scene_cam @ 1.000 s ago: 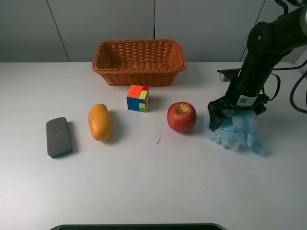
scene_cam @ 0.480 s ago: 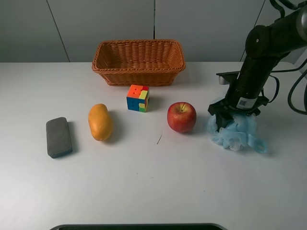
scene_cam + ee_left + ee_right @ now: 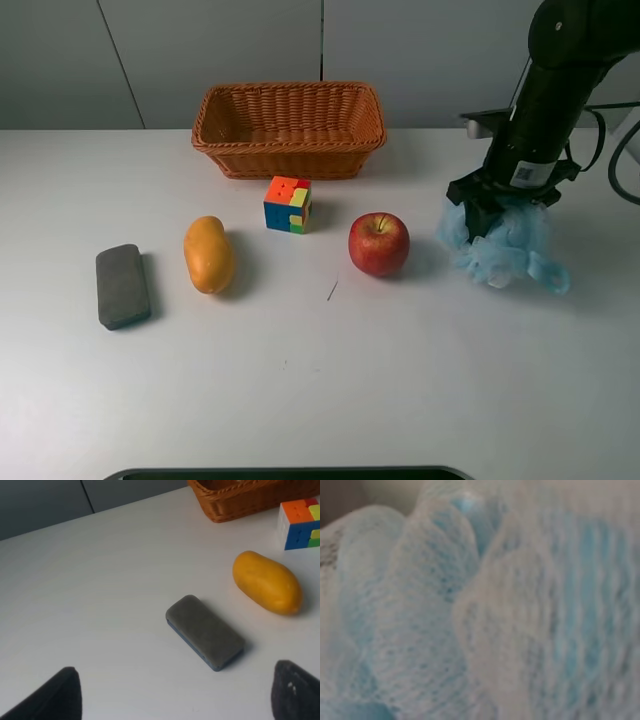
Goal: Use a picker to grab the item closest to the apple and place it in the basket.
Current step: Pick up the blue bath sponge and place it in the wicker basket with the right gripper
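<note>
Pinching the blue mesh pouf [image 3: 508, 250], right pincer [image 3: 492, 220] dangles it, tail trailing away from the apple [image 3: 379, 243].

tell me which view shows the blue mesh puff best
Exterior high: the puff shows almost whole, right of the apple, gripped by the right gripper. The right wrist view is filled with blurred blue mesh, too close to make out its shape. The left wrist view does not show it.
</note>
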